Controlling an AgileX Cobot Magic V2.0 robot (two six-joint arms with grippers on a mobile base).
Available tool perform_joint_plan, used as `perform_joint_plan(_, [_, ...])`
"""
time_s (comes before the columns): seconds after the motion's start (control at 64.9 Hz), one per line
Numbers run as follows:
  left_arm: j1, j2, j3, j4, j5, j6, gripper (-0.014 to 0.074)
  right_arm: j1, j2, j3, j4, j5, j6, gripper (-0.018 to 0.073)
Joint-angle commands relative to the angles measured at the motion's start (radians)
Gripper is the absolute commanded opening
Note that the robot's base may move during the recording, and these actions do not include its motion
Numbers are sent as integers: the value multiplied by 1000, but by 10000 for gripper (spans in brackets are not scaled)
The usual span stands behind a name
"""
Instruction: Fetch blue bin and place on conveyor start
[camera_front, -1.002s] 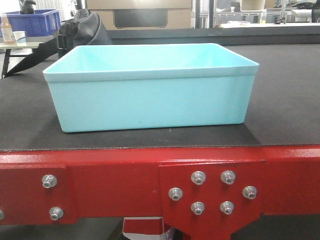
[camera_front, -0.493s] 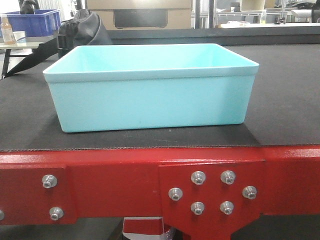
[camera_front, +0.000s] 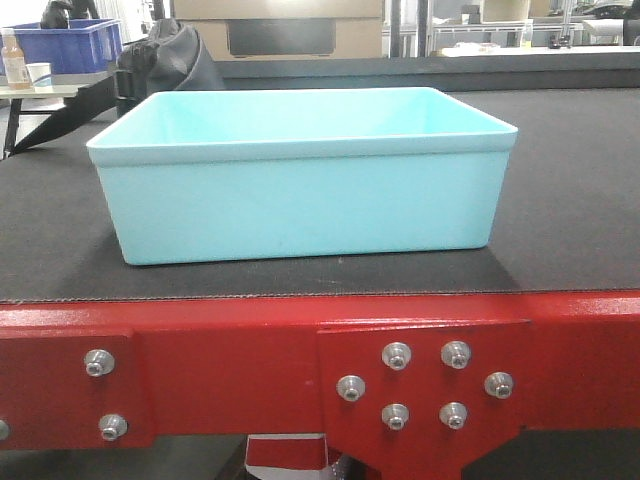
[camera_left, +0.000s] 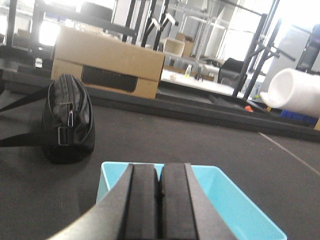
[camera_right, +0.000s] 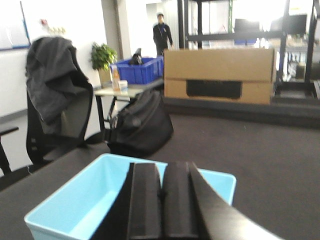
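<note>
Aqua plastic, the blue bin (camera_front: 300, 180) sits flat and open-topped on the black belt of the conveyor start (camera_front: 560, 230), close to the front edge above the red frame (camera_front: 230, 360) with its silver bolts (camera_front: 397, 355). A black bag (camera_left: 67, 120) lies on the belt behind the bin's far left corner. Above the bin, the left gripper (camera_left: 160, 210) and the right gripper (camera_right: 160, 210) each have their dark pads pressed together on nothing.

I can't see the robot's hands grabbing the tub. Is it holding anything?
No. The left gripper and right gripper are both shut with nothing between them. The blue bin sits on the conveyor start.
</note>
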Motion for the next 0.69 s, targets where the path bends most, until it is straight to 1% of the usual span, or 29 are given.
perform_joint_plan(0.0, [1,-26,-2,2,-5,0,-111,2,-20,0,-11,-37,-10,-166])
perform_joint_plan(0.17, [1,-34,-2,2,-5,0,-111,2,-24,0,-11,-65,-10,-166])
perform_joint_plan(0.678, [1,-34,-2,2,-5,0,-111,2,-32,0,-11,-55,-13,-165])
